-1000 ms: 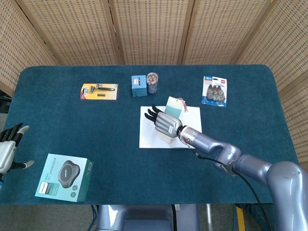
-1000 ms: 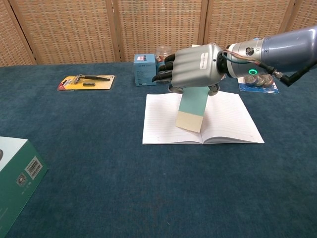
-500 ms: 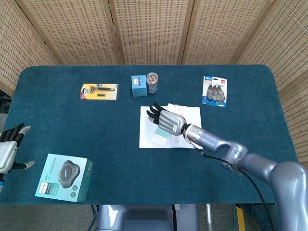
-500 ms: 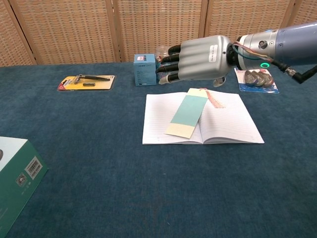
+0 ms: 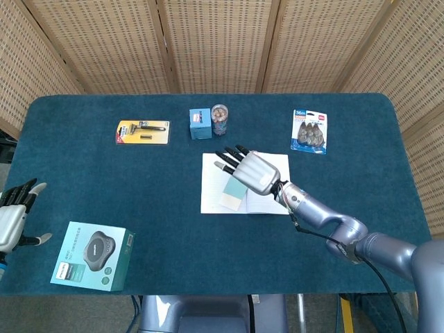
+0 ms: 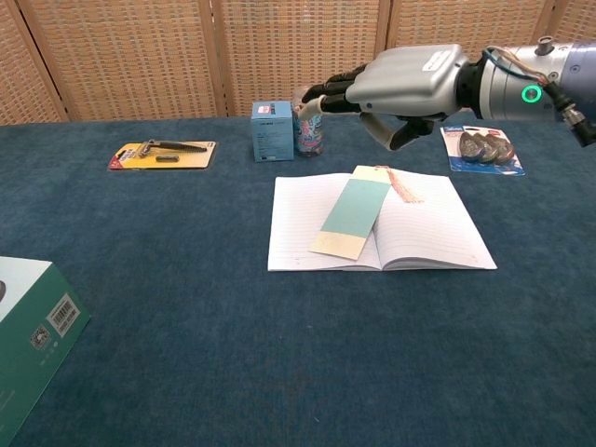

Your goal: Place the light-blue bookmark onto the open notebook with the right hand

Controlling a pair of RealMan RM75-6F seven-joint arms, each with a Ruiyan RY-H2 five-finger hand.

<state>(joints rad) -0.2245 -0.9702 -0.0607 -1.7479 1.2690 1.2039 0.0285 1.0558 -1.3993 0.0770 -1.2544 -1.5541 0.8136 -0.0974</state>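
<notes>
Bookmark lies flat across the left page of the notebook, near frame centre, its tassel near the spine. Right hand hovers above it with fingers spread, holding nothing. Main risk, I judge: a low pull-back could brush the bookmark or drag its tassel, sliding it onto the bench. Left hand sits open at far left.

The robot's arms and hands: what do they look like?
The right hand has a silver-grey shell with small print and black fingers. Its wrist carries thin wires and a glowing green ring; the arm is smooth metallic grey-blue. The left hand looks similar: grey with dark fingers.
</notes>
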